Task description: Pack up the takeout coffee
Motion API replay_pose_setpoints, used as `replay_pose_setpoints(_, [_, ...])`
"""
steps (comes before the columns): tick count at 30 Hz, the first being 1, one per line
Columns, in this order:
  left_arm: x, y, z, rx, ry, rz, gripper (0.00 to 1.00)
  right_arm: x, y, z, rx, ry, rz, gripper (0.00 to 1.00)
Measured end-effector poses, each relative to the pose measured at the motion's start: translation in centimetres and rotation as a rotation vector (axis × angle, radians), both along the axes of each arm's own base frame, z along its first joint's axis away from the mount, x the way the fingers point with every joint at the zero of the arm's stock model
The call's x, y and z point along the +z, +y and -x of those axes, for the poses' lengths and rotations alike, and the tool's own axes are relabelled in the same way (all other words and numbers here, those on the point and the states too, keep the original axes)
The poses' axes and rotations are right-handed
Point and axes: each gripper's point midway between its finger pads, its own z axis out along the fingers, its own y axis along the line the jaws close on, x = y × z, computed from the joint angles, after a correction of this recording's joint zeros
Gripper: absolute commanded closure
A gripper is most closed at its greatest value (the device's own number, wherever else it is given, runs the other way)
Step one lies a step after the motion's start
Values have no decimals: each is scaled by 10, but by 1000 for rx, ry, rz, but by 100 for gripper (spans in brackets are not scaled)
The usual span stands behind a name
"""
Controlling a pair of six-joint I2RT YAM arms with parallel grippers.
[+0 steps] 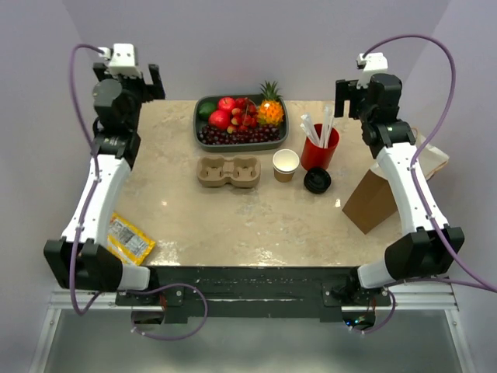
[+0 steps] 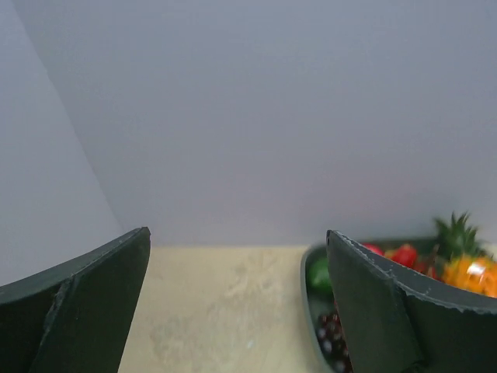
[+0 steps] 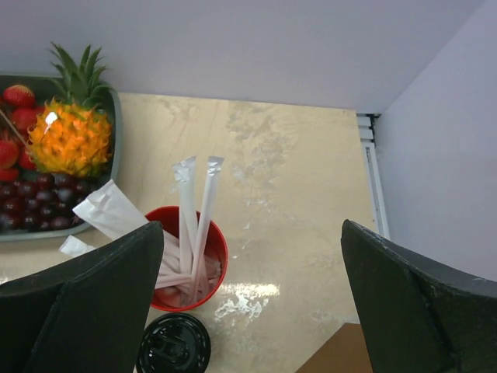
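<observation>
**Capping the Cup Before Packing**

Both pincers, left (image 2: pixel 237 233) and right (image 3: pixel 250 233), stand spread, holding nothing. The open paper cup (image 1: pixel 286 165) stands on the desk (image 1: pixel 233 225) beside the carrier (image 1: pixel 228 172). Its black lid (image 1: pixel 317 181) lies near the red straw cup (image 1: pixel 320 148). We grip the lid's rim level, avoiding the straws (image 3: pixel 194 210).

Fruit tray (image 1: pixel 239 146), straw cup (image 1: pixel 317 154), carrier (image 1: pixel 228 172) — bag (image 1: pixel 371 200), packet (image 1: pixel 130 239) at edges.

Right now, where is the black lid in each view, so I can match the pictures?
Top external: black lid right of centre, on the near side of the red cup.
Left wrist: not in it.
Right wrist: lid at bottom edge, left of centre, below the red cup.
Shared landmark: the pineapple, in all three.
</observation>
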Motion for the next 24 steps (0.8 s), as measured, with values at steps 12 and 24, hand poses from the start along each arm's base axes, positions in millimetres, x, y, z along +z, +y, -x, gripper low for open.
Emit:
replay_pose_setpoints(12, [-6,-4,8,-20,22,3,1,2,2,3,26,-6,20,1])
replay_pose_setpoints(24, [-64,-49,25,-266,219,-36,1,-14,78,57,626,53,216,22])
